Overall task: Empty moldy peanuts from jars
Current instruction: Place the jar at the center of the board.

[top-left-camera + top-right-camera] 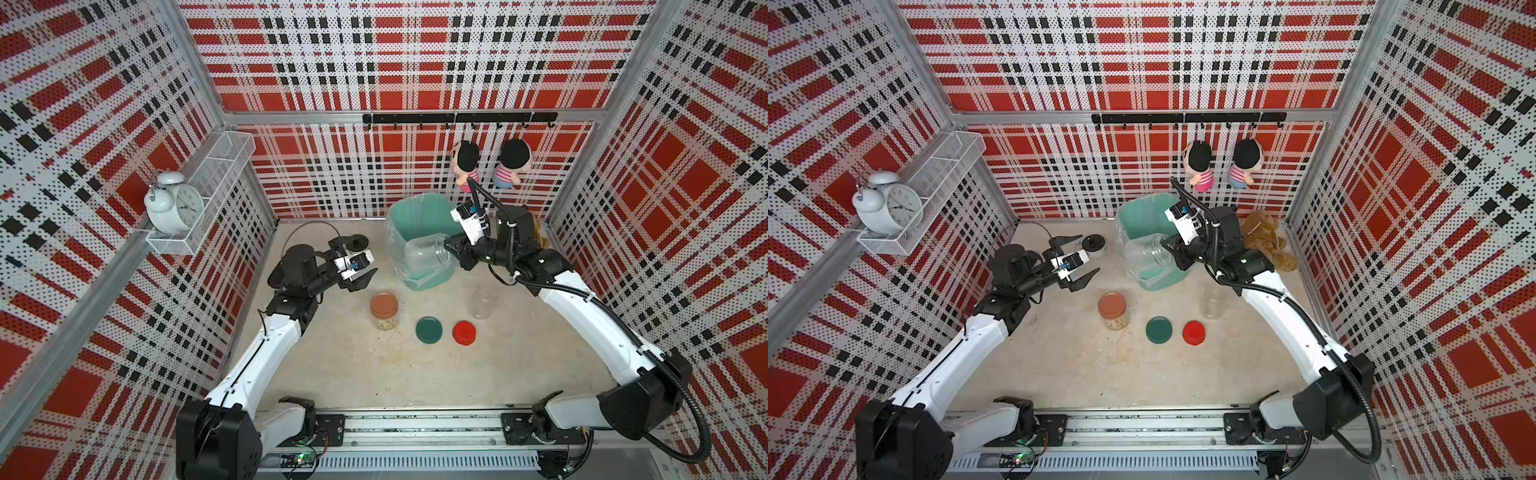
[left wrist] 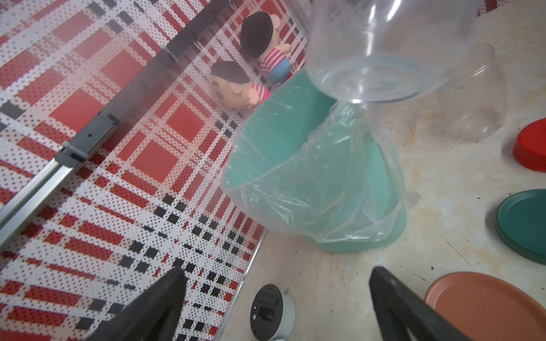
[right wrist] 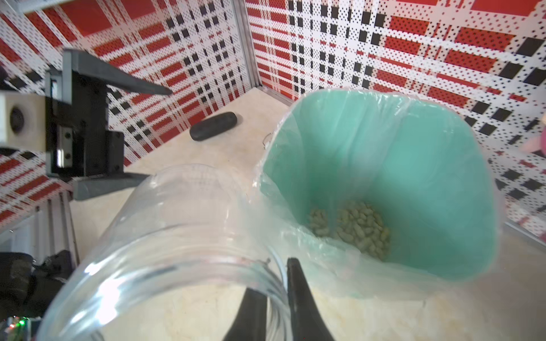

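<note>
My right gripper (image 1: 451,249) (image 3: 274,277) is shut on the rim of a clear lidless jar (image 1: 428,257) (image 3: 177,236). It holds the jar on its side over the near edge of the teal bin (image 1: 415,203) (image 3: 428,147), and the jar looks empty. Moldy peanuts (image 3: 351,227) lie at the bottom of the lined bin. A jar with a terracotta lid (image 1: 384,305) stands on the table with peanuts (image 1: 385,323) inside. Another empty clear jar (image 1: 482,303) stands to the right of it. My left gripper (image 1: 368,254) (image 2: 276,270) hangs open, left of the bin, holding nothing.
A dark green lid (image 1: 429,329) and a red lid (image 1: 464,332) lie on the table in front of the bin. A small round black-and-white device (image 2: 271,313) sits near the back wall. A brown teddy (image 1: 1266,241) lies behind my right arm. Two dolls (image 1: 467,166) hang on the wall.
</note>
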Motion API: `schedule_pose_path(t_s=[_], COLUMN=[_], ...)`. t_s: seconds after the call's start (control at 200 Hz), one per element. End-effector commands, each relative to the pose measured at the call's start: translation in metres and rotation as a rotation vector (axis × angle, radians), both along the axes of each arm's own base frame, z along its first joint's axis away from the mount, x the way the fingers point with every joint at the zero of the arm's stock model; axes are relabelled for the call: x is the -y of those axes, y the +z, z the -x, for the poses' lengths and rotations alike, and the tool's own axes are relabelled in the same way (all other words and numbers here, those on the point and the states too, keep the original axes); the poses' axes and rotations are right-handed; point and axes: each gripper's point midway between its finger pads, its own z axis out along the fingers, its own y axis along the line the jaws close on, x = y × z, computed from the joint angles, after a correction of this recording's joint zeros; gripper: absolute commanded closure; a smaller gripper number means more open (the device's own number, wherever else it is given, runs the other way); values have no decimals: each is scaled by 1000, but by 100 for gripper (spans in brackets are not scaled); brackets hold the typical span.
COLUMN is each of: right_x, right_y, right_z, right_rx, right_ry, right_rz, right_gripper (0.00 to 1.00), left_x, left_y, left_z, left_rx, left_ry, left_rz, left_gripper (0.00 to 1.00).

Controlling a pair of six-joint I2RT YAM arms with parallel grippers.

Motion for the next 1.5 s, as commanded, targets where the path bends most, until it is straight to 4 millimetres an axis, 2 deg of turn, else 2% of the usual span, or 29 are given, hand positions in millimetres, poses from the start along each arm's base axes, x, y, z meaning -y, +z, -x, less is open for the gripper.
schedule_pose_path(t_s=[0.0, 0.185, 0.326, 0.616, 0.917, 1.107, 1.498], right_x=[22, 50, 56, 46, 35, 32, 23], right_y=[-1, -33, -57, -88, -128, -151, -184], right_z=[13, 20, 26, 14, 5, -5, -29], right_rx=[74, 50, 45, 19, -45, -68, -94], right_ry=[-18, -109, -129, -135, -50, -19, 14], right_rz=[142, 289, 380, 547, 722, 785, 882], right_gripper=[100, 100, 100, 100, 100, 100, 100], left_x=[-8, -24, -31, -39, -44, -47, -53], left_y=[12, -4, -15, -18, -19, -21, -16], left_z=[-3, -18, -25, -27, -23, -24, -22], left_rx=[17, -41, -84, -108, -115, -117, -110], left_ry=[20, 95, 135, 198, 217, 230, 236], left_rz=[90, 168, 235, 313, 331, 331, 343], left_gripper=[2, 2, 2, 2, 2, 2, 2])
